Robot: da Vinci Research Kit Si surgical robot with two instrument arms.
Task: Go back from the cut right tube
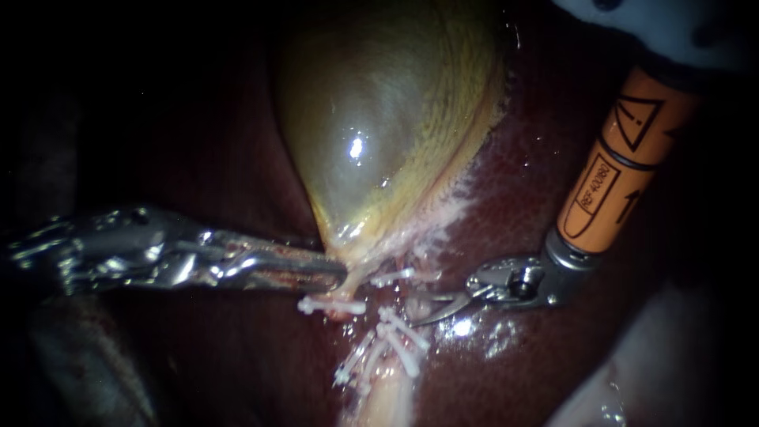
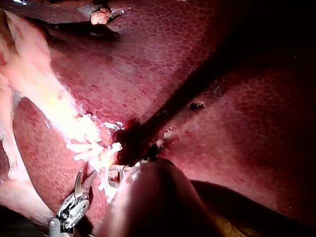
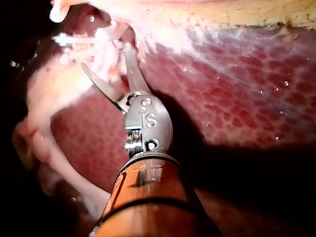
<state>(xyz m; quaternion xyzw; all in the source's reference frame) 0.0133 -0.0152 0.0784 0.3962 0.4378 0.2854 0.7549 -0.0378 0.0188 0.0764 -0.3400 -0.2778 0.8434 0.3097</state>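
Tube (image 1: 386,399) clipped — right instrument (image 1: 423,310) blades apart beside; left instrument (image 1: 338,275) grips gallbladder (image 1: 379,119).

Right instrument (image 1: 423,308) — blades apart, gap between them empty. Just ahead of tips: white clips (image 1: 403,336) crowded on pale tube stumps (image 1: 387,395), no way through. Beyond clips: left instrument (image 1: 340,274), jaws closed on gallbladder (image 1: 379,119) neck, bars far side. Gallbladder bulges ahead, off to one side of blades. Under and beside right shaft: bare liver (image 1: 514,198) — nothing standing on it. Back along shaft: room free.
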